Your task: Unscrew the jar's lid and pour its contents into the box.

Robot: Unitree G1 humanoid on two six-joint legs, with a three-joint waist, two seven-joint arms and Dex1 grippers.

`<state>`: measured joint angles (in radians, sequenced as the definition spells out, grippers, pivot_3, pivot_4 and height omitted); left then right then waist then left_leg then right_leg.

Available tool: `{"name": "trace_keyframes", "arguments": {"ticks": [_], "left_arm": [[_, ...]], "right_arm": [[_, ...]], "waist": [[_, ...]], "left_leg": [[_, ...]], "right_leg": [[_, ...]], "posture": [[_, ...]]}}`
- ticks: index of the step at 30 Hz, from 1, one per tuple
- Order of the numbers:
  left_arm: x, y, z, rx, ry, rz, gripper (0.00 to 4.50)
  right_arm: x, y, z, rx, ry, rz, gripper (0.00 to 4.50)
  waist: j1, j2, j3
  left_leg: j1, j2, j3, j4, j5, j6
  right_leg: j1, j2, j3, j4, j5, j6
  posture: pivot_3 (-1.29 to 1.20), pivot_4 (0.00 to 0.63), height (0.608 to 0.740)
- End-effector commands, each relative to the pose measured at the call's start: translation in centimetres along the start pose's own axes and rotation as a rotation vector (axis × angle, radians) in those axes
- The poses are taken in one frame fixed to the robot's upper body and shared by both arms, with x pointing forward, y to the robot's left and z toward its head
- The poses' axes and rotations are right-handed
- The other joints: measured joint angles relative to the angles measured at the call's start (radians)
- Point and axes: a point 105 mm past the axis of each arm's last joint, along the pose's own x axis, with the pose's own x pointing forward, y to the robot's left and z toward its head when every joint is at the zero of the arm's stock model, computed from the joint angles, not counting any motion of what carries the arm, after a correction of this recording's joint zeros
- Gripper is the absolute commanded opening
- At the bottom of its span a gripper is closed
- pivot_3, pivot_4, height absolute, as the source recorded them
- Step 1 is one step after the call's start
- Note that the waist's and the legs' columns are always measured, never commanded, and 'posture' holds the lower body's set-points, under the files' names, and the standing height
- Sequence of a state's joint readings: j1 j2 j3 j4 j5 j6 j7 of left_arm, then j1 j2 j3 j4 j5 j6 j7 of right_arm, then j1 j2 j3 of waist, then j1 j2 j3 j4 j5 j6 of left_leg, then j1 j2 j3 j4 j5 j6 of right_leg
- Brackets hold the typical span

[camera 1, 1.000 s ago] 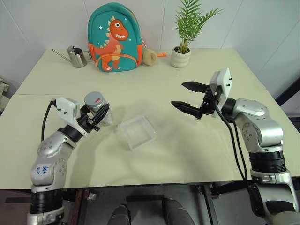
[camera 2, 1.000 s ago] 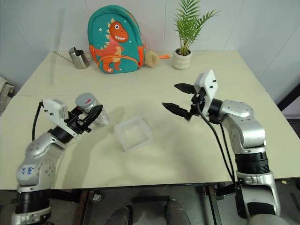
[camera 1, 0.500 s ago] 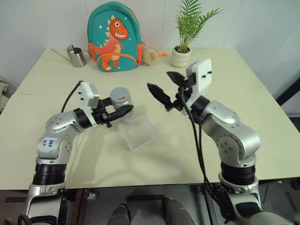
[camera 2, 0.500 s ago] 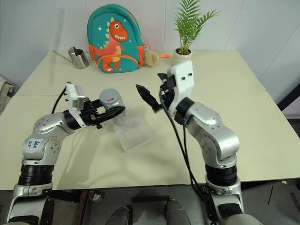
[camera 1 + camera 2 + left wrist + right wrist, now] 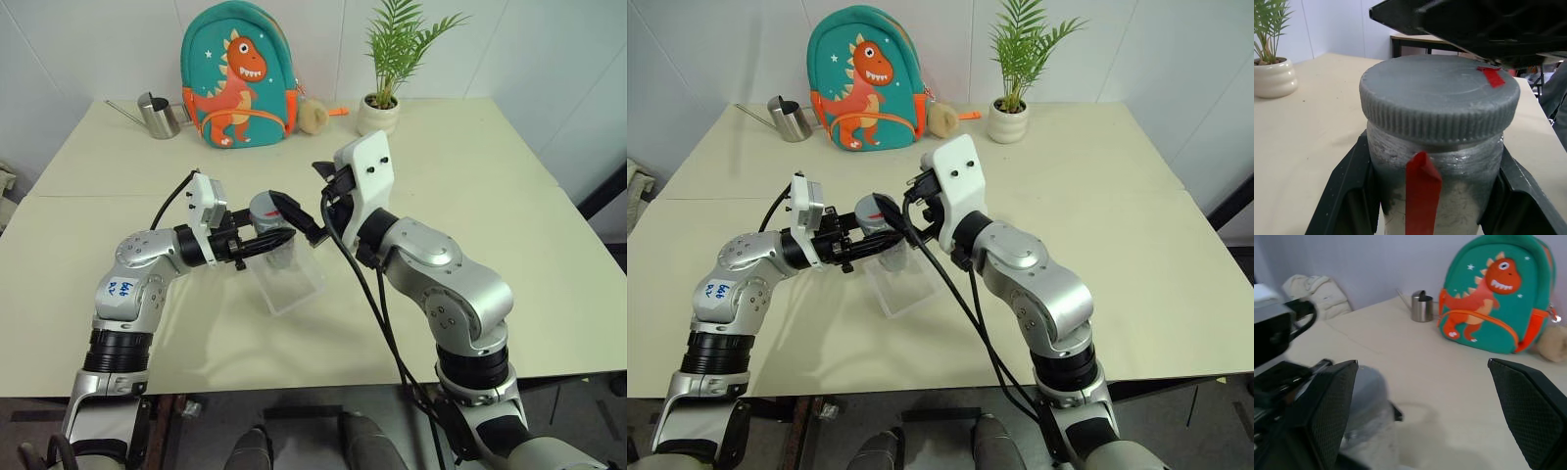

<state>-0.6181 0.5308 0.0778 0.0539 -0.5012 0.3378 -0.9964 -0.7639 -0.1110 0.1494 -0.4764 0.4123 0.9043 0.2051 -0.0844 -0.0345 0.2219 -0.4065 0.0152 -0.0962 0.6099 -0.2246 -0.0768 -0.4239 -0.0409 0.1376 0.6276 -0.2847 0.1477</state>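
1 ribbed grey lid (image 5: 1439, 100) on seemingly frosted cylindrical jar (image 5: 1437, 193)

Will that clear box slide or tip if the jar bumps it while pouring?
Likely yes. The box looks thin-walled, shallow and empty, so probably light enough to skid on the smooth table. Its low, wide shape makes tipping less likely than sliding. Nothing braces it: the left tool grips the jar.

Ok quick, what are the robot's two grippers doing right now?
Left gripper: closed on the small clear jar with the grey screw lid.
Right gripper: open, holding nothing.
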Motion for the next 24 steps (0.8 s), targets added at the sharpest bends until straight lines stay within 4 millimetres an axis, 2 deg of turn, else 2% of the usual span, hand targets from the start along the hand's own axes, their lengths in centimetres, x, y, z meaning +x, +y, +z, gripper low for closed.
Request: {"name": "trace_keyframes", "arguments": {"ticks": [1,11,24], "left_arm": [[0.1,0.1,1.0,0.047,-0.012,-0.006,2.03],[0.4,0.3,0.9,0.055,-0.009,-0.008,2.03],[0.7,0.1,0.7,0.067,0.001,-0.029,2.03]], "right_arm": [[-0.1,1.6,1.8,-0.020,-0.061,0.061,4.50],[0.4,1.9,0.3,-0.034,0.005,0.095,4.50],[0.7,2.8,-0.3,-0.047,0.031,0.162,4.50]], "waist": [[0.001,0.000,0.000],[0.000,0.000,0.000],[0.000,0.000,0.000]], "left_leg": [[0.000,0.000,0.000,0.000,0.000,0.000],[0.000,0.000,0.000,0.000,0.000,0.000],[0.000,0.000,0.000,0.000,0.000,0.000]], "right_leg": [[0.000,0.000,0.000,0.000,0.000,0.000],[0.000,0.000,0.000,0.000,0.000,0.000],[-0.001,0.000,0.000,0.000,0.000,0.000]], "posture": [[0.00,0.150,0.740],[0.00,0.150,0.740],[0.00,0.150,0.740]]}}
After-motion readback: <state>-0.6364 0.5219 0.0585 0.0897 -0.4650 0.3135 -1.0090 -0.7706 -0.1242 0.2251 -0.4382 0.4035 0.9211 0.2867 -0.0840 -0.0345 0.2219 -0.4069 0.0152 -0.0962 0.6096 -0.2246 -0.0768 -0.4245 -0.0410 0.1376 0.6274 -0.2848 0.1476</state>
